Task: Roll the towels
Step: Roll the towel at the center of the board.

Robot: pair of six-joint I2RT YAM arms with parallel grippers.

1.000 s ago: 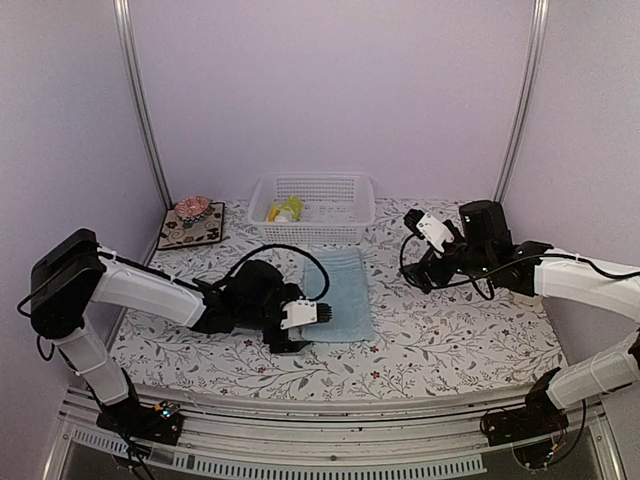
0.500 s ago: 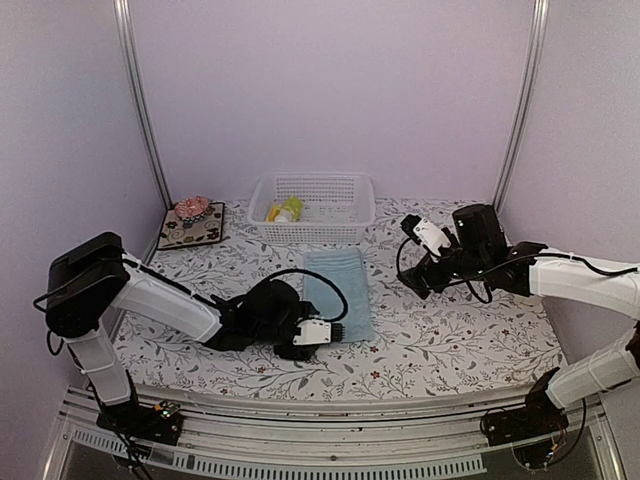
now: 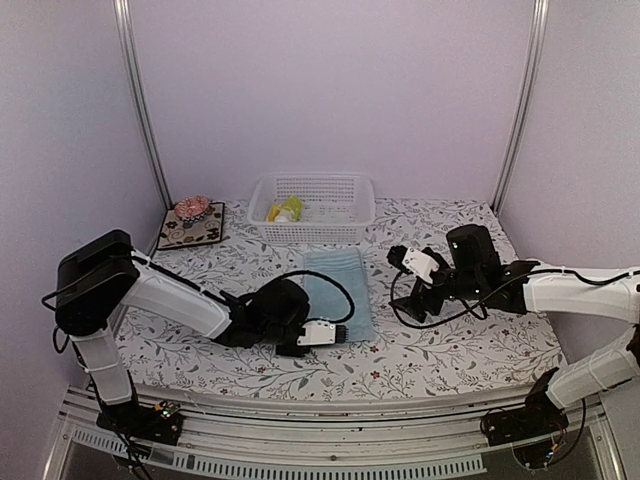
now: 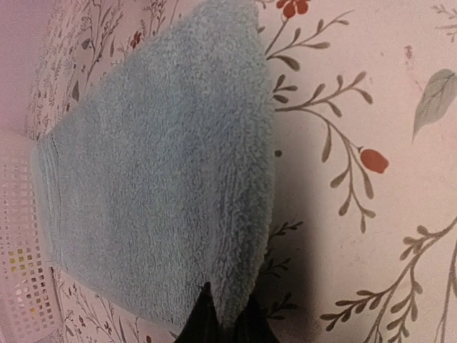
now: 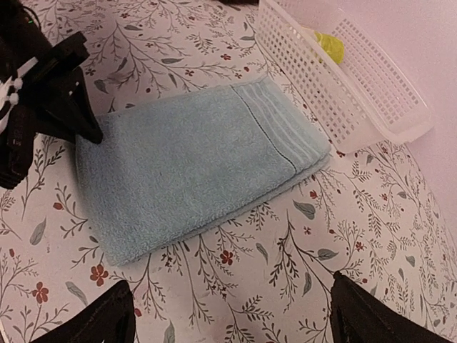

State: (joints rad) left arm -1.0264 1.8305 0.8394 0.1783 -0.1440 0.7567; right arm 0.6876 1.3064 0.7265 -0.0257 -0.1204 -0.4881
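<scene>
The light blue towel (image 5: 193,157) looked soft and floppy. Your left claw (image 4: 227,323) pinched its end nearest the worktop (image 3: 450,345) front edge, a good spot. Your right claw (image 5: 228,300) hung apart.

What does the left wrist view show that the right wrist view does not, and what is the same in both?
Only the left wrist view: the left hand from close by, its fingertips pinching the edge of the blue towel. Only the right wrist view: nearly the whole towel lying flat, the open right hand, and a yellow-green cloth inside the basket. Both: the towel, the basket's wall, the flowered tablecloth.
</scene>
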